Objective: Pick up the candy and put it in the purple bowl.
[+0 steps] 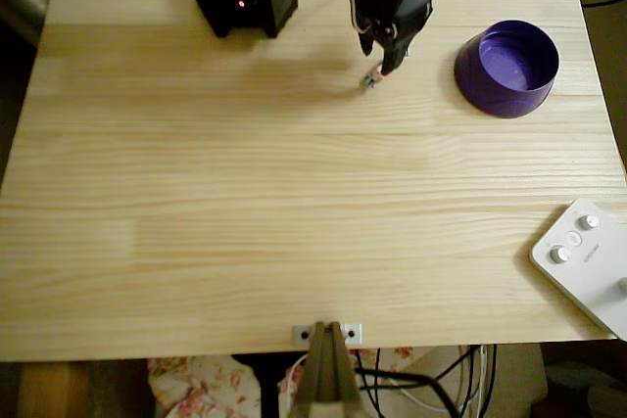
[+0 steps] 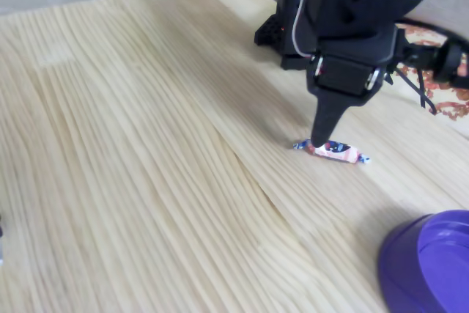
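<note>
The black gripper (image 2: 323,139) points down with its tip touching the candy (image 2: 337,152) lying on the table (image 1: 294,203), whether its jaws are apart or together I cannot tell, and the purple bowl (image 2: 429,265) sits nearby, cut off at the fixed view's corner.

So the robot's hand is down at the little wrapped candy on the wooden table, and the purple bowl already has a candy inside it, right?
Not quite. The hand is indeed down at the candy on the wooden table, but the purple bowl holds nothing: the overhead view shows its inside bare.
</note>
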Tool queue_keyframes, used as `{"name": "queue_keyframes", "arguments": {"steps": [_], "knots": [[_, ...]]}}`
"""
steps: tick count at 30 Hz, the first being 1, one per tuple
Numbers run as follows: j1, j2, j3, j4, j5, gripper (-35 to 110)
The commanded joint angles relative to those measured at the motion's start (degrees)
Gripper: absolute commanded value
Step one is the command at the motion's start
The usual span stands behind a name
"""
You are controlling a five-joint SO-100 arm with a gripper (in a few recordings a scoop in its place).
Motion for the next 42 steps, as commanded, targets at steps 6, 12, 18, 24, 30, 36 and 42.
{"name": "queue_keyframes", "arguments": {"steps": [6, 12, 18, 24, 30, 36, 42], "knots": [[-2.2, -1.49, -6.15, -0.88, -0.35, 17], [-2.11, -3.52, -6.15, -2.46, -0.7, 17], [-2.37, -4.92, -5.98, -3.87, -0.62, 17], [-2.37, -5.36, -5.45, -4.22, -0.7, 17], [-2.55, -2.81, -2.46, -6.42, 0.18, 11], [-2.72, -1.93, -1.32, -7.47, 1.14, 7], [-3.52, -0.09, 0.62, -9.49, 3.16, 0]]}}
